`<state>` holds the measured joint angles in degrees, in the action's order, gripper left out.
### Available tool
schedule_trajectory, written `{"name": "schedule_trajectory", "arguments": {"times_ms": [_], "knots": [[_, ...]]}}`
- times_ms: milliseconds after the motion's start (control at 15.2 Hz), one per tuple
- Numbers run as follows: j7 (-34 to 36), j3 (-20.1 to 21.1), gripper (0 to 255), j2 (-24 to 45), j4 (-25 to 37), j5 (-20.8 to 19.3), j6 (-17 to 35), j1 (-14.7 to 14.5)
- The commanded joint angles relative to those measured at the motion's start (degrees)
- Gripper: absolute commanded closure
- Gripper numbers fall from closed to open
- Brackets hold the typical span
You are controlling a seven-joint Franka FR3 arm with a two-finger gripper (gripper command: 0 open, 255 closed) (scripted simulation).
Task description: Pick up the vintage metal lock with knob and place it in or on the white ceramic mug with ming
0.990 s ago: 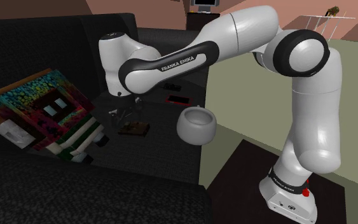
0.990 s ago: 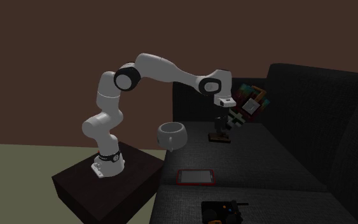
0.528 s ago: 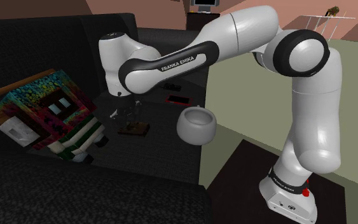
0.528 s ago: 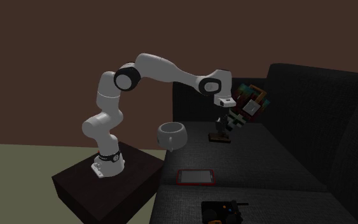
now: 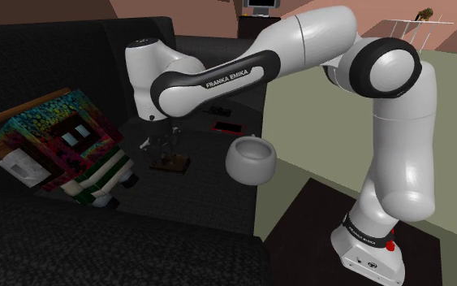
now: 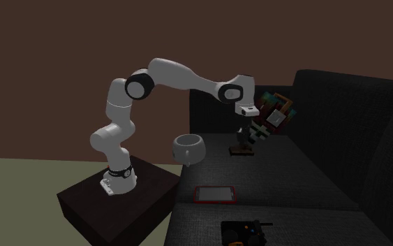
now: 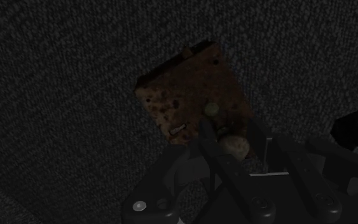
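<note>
Near corner of lock (image 7: pixel 185 95) behind fingers (image 7: pixel 207 143).

A: Where do we stand on layout?
B: We have the lock (image 5: pixel 170 163) lying flat on the sofa (image 6: pixel 306 175) seat, with the end effector (image 5: pixel 164 145) right over it.
A: Mug?
B: We see the mug (image 5: pixel 251 158) at the seat's edge, between lock and stand (image 6: pixel 118 201); in the shoulder view it's right of the lock, near but apart.
A: Anything else we log?
B: Blocky toy figure propped against the backrest, left of the lock in the shoulder view. Tablet (image 6: pixel 215 193) flat on the seat, beyond lock and mug in that view, nearer us in the second exterior view.
</note>
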<state>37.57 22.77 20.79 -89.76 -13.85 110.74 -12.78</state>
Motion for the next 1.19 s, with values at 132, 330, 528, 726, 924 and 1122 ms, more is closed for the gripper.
{"name": "schedule_trajectory", "arguments": {"times_ms": [132,330,528,726,924,1122], "knots": [[-0.43,0.15,255,-0.47,2.27,0.34,-2.65,-0.09],[-0.73,0.25,255,-0.68,4.29,0.54,-4.84,-0.21],[-1.02,0.33,255,-0.76,6.49,0.67,-7.09,-0.38],[-1.28,0.40,255,-0.70,8.88,0.74,-9.41,-0.60],[-1.52,0.45,255,-0.49,11.50,0.73,-11.80,-0.87],[-1.74,0.50,255,-0.11,14.37,0.64,-14.29,-1.22]]}}
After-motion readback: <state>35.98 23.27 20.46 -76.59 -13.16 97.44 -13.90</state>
